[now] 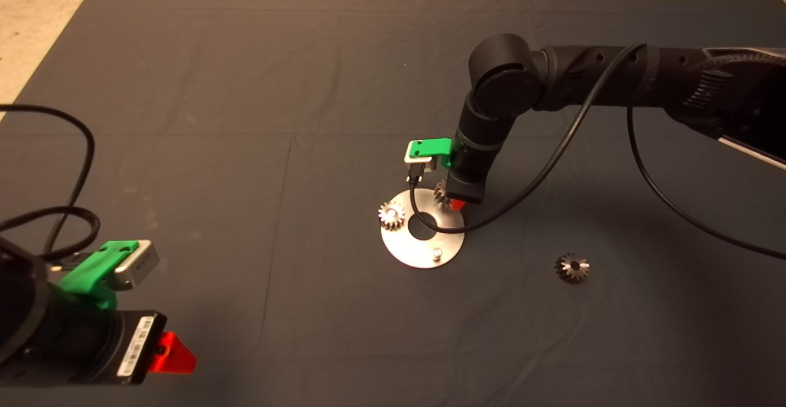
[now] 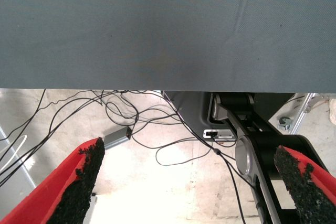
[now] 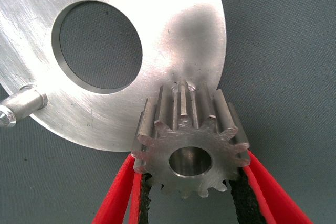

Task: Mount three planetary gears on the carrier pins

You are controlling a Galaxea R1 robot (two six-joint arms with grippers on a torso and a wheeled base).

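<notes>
Head view: right gripper (image 1: 455,201) clamps gear (image 3: 189,148) at disc (image 1: 405,253) rim. 2nd gear (image 1: 391,215) on disc, 3rd gear (image 1: 572,267) on mat (image 1: 245,118). Left gripper (image 2: 186,182) parked, fingers apart, holding nothing.

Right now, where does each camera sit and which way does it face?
Head view: above the mat, looking down; right arm reaches over the disc, left claw parked lower left.
Left wrist view: past the mat edge to floor cables; its open red fingers show.
Right wrist view: close on the disc, its claw shut on a gear.
Shared: head and right wrist views both show disc, bare pin and gripped gear.
</notes>
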